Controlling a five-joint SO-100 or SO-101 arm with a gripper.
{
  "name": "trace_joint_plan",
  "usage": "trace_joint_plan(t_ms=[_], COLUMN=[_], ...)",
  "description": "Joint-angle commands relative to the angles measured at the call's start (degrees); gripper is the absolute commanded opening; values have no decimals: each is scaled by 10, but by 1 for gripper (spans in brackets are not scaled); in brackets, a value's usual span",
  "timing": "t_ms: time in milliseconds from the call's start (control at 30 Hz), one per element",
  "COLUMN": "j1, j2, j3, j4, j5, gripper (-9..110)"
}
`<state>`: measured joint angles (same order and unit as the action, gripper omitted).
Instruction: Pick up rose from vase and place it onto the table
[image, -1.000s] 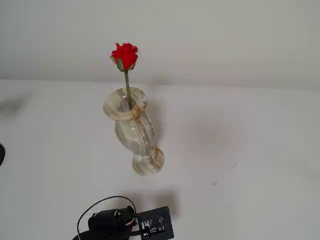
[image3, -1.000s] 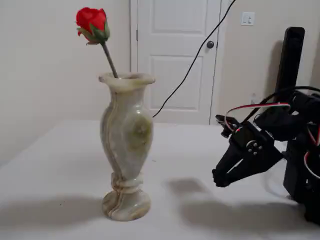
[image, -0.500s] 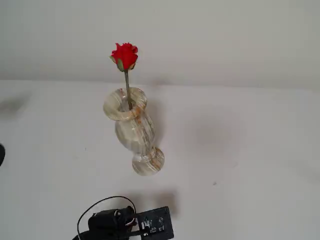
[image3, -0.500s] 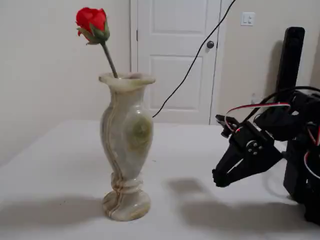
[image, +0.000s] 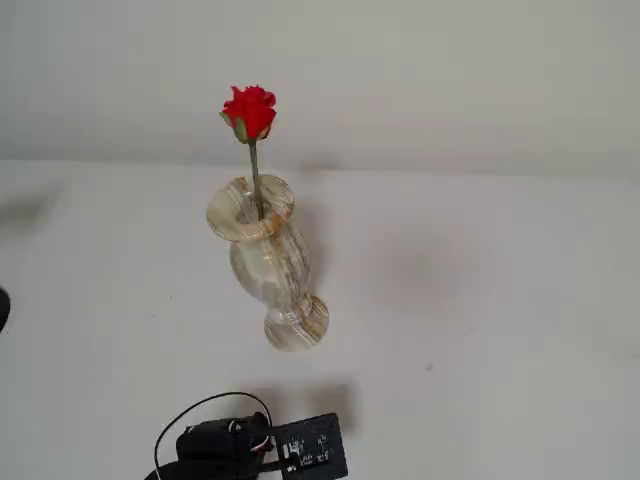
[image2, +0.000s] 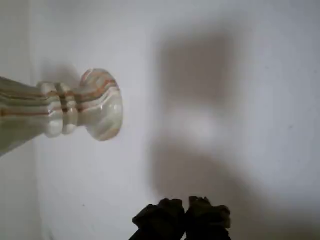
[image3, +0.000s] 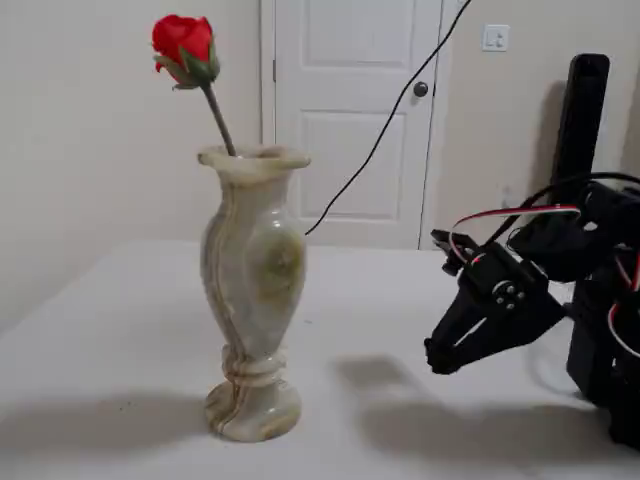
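The wrist view cuts off the vase (image2: 75, 107) at left, hiding the rose (image3: 184, 45); the side fixed view shows it standing in the vase, left of the closed, empty gripper (image3: 437, 358)

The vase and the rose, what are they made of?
The vase looks like polished stone, maybe onyx or marble: cream with tan-orange bands and a soft sheen. It could be an imitation. The rose seems artificial, perhaps fabric on a thin leafless stem, though the pictures cannot settle that.
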<state>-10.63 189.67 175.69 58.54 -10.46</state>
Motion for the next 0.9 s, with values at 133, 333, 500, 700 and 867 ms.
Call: trace_joint_plan(t_ms=[133, 333, 500, 700, 867], j1=[0, -98, -101, -134, -101], j2=[8, 9, 10, 4, -104], j3=[0, 2, -65, -253, -431], j4=[-14, 33, 97, 92, 62], j5=[-5, -294, -448, -468, -548], gripper=[1, 0, 0, 3, 8])
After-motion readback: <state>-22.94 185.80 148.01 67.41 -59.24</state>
